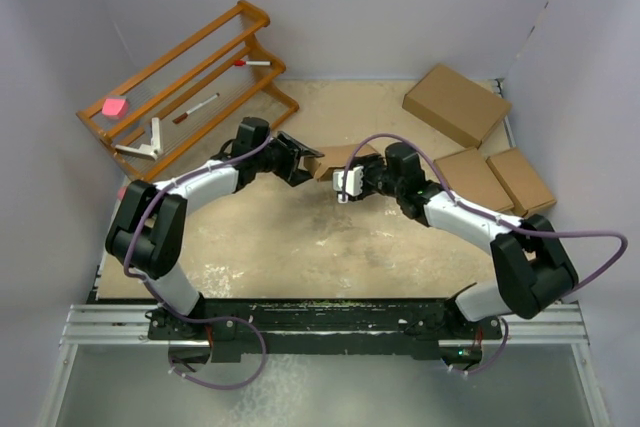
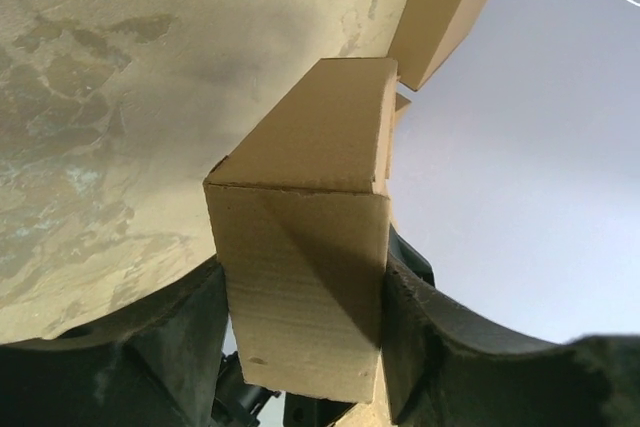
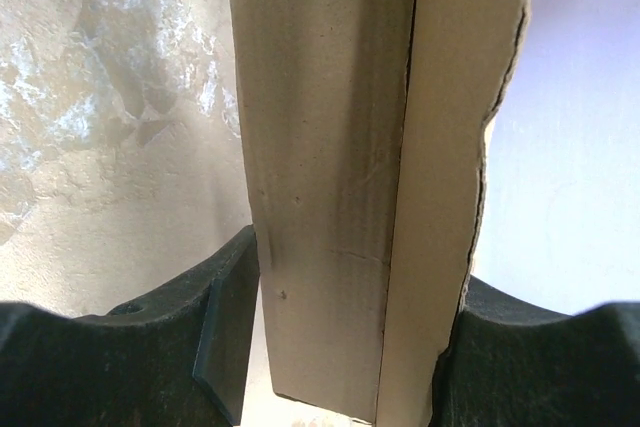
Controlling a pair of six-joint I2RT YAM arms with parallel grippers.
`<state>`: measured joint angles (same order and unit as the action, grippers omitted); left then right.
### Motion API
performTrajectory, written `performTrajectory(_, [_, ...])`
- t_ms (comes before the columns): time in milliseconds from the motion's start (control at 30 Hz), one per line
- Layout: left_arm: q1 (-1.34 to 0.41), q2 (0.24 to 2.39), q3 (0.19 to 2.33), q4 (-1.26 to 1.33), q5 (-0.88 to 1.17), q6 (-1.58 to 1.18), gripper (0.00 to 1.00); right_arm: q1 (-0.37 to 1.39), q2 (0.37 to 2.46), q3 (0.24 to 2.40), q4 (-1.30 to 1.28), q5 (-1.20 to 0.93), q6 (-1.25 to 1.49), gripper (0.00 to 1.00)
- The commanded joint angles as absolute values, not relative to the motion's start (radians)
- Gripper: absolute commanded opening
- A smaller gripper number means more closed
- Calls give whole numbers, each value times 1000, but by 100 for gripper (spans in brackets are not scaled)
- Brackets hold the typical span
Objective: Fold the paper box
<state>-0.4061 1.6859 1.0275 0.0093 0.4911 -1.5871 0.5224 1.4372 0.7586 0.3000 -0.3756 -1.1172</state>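
Mid-fold, seen from above and from both wrists. You hold the paper box (image 1: 338, 159) off the table (image 1: 300, 247), at its centre and toward the far side, between the two arms. The left gripper (image 1: 310, 164) is opening at one end of it; in the left wrist view its dark fingers (image 2: 170, 347) lie either side of a panel bent sharply over a crease. The right gripper (image 1: 349, 183) grasps the other end, and its wrist view shows two long panels lying side by side, the outer one with a ragged, notched edge. By this showing, some walls are raised and creased, but the flaps seem untucked and no closed box shape is visible, so roughly the latter half appears to remain. The larger brown box (image 1: 455, 104) lies well apart.
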Motion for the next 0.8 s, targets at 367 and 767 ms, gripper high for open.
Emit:
performTrajectory(367, [-357,1484,913,148,478,-1626,95,497,1375,798,267,-491,-925,48])
performTrajectory(767, [-261,1177,829,97,503,-1091,95,338,1395,990,112,-743,-432,48])
